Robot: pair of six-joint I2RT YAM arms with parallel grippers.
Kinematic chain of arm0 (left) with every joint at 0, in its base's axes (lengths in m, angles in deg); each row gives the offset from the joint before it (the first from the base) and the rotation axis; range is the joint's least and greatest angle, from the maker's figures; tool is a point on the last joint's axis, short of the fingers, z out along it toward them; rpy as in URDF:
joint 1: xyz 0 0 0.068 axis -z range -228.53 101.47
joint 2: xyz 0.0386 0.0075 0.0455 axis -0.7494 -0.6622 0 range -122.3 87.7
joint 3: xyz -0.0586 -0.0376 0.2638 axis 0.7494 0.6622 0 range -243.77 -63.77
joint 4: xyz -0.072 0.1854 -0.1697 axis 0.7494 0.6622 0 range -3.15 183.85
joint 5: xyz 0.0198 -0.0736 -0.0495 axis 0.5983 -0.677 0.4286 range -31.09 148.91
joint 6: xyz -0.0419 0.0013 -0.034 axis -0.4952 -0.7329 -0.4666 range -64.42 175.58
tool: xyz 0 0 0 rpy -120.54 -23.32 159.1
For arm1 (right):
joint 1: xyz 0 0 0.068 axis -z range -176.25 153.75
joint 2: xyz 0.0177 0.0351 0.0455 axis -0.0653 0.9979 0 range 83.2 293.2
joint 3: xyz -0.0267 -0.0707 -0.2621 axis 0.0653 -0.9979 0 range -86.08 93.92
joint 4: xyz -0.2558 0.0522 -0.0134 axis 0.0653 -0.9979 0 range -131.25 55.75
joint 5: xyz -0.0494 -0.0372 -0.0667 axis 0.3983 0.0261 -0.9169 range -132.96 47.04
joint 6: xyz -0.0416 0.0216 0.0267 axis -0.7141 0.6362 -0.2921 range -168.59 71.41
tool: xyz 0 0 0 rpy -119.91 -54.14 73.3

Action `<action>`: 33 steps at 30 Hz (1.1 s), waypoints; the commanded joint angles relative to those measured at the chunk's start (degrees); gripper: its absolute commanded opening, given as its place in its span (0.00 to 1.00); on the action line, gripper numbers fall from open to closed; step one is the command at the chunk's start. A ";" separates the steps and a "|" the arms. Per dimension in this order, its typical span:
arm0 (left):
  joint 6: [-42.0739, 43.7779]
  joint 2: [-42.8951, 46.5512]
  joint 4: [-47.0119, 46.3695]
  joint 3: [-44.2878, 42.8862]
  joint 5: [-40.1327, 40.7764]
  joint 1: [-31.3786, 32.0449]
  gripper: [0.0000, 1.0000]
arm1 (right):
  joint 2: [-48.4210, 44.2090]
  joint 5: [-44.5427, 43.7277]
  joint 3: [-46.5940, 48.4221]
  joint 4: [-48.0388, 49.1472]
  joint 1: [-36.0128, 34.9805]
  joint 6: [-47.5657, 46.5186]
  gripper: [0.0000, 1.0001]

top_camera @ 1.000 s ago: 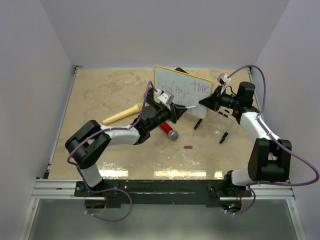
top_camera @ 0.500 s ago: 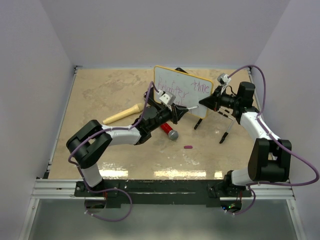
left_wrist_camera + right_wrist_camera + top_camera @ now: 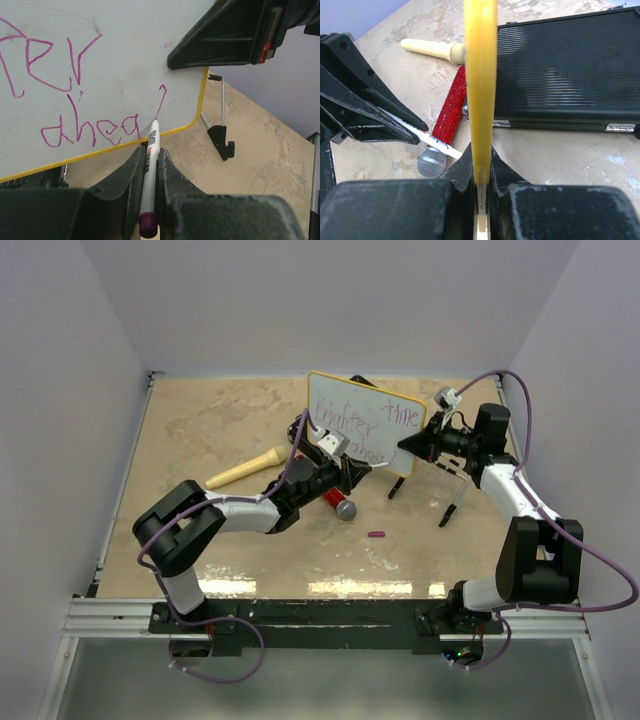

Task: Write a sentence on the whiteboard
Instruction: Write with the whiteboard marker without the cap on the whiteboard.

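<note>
The left gripper [image 3: 352,468] has shifted slightly down-left along the whiteboard [image 3: 365,420], which stands upright on the far right-centre of the table [image 3: 200,430]. The sentence [image 3: 75,100] runs across its face. The left gripper pinches a marker [image 3: 151,145], tip touching the board. The right gripper [image 3: 481,162] clamps the board's yellow rim.

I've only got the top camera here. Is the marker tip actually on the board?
Observer: It appears so. The left wrist view shows the marker tip meeting the board at the foot of a thin slanted stroke.
Operator: What does the bottom line say?
Observer: The sentence there reads roughly "ahea", then that stroke.
Operator: How is the right gripper holding?
Observer: Its wrist view shows it shut on the board's yellow rim, the edge upright in its grip.
</note>
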 commanded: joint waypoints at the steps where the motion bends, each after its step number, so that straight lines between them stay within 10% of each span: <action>1: 0.63 -0.45 -1.74 1.23 -0.28 0.13 0.00 | -0.39 2.14 0.20 0.13 -0.50 -0.26 0.00; 33: -0.16 4.38 -3.76 -2.37 0.42 0.04 0.00 | -0.48 2.05 0.20 0.13 -0.67 -0.26 0.00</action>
